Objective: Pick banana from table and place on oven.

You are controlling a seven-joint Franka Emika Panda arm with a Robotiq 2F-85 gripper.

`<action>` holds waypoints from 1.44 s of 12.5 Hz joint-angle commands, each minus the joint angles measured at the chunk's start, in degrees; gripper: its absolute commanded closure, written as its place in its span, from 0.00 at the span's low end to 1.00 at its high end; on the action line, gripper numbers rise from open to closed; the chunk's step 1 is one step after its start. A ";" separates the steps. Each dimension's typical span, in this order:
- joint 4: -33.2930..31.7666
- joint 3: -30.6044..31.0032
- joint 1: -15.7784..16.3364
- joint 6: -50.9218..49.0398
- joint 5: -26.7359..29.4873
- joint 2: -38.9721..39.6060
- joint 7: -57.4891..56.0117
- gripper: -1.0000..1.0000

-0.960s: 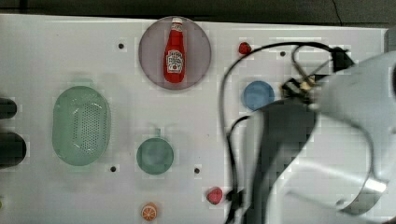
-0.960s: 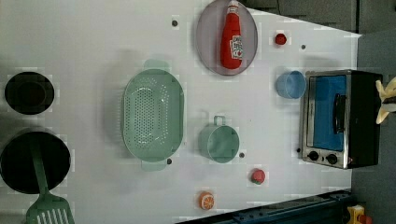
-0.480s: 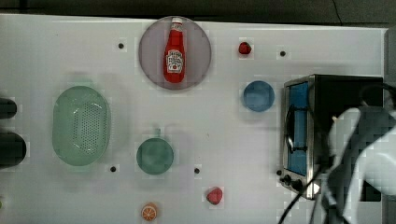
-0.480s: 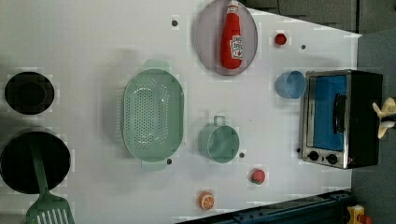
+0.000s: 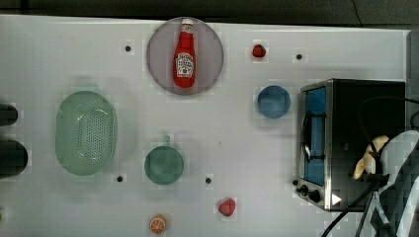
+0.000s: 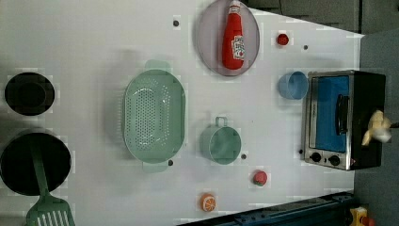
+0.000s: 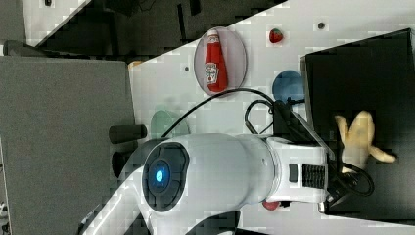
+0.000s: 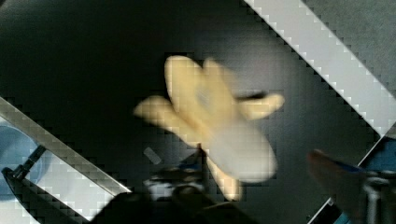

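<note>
**Wrist view: peeled banana on the oven's black top**

Wrist view puts the banana (image 8: 215,126) against the oven (image 8: 93,70) roof: pale yellow, soft-looking, its peel splayed in several flaps like a star, lying on a matte black, flat panel. The end effector (image 8: 280,182) hangs just above it, one dark finger (image 8: 336,179) to one side of the fruit and the other finger near its other side, spread apart with the banana between but not pinched; it looks let go.

Seen from the top view, the banana (image 5: 368,158) sits on the oven (image 5: 356,113) toward the box's back edge, away from the bluish glass door, bar handle and two dark knobs. The oven stands at the right end of the smooth white worktop (image 5: 237,123) in the top view, close to its edge. The white, rounded arm (image 5: 400,187) and its black cables overhang the oven's rear corner.

A blue cup (image 5: 273,101) stands just beside the oven door. Farther off lie a grey round plate (image 5: 207,39) carrying a red ketchup bottle (image 5: 184,54), a green perforated colander (image 5: 86,132), a green pot (image 5: 163,165), two strawberries (image 5: 227,207), and an orange half (image 5: 158,224) near the worktop's front edge. Open worktop lies between the pot and the oven.
</note>
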 commanded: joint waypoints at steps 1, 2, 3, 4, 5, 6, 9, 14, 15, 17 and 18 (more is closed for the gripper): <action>1.64 2.51 2.18 -0.26 1.08 -0.60 -2.76 0.01; 1.78 3.37 2.57 -0.31 0.97 -1.06 -2.73 0.00; 2.18 4.06 3.11 -0.29 0.82 -1.60 -2.72 0.00; 2.94 4.91 3.83 -0.29 0.81 -2.68 -2.07 0.00; 3.99 5.93 4.71 -0.48 0.81 -4.15 0.24 0.00; 4.76 7.04 5.69 -1.37 0.81 -6.08 3.93 0.00; 4.79 11.32 8.19 -13.94 0.75 -13.14 16.09 0.00; 4.55 23.85 9.65 -24.60 0.69 -23.38 42.78 0.00; 4.55 26.49 9.66 -24.61 0.57 -24.56 43.79 0.00; 4.55 30.07 9.64 -24.67 -2.07 -26.10 44.15 0.00; 4.45 31.29 9.64 -25.36 -3.18 -26.49 44.15 0.00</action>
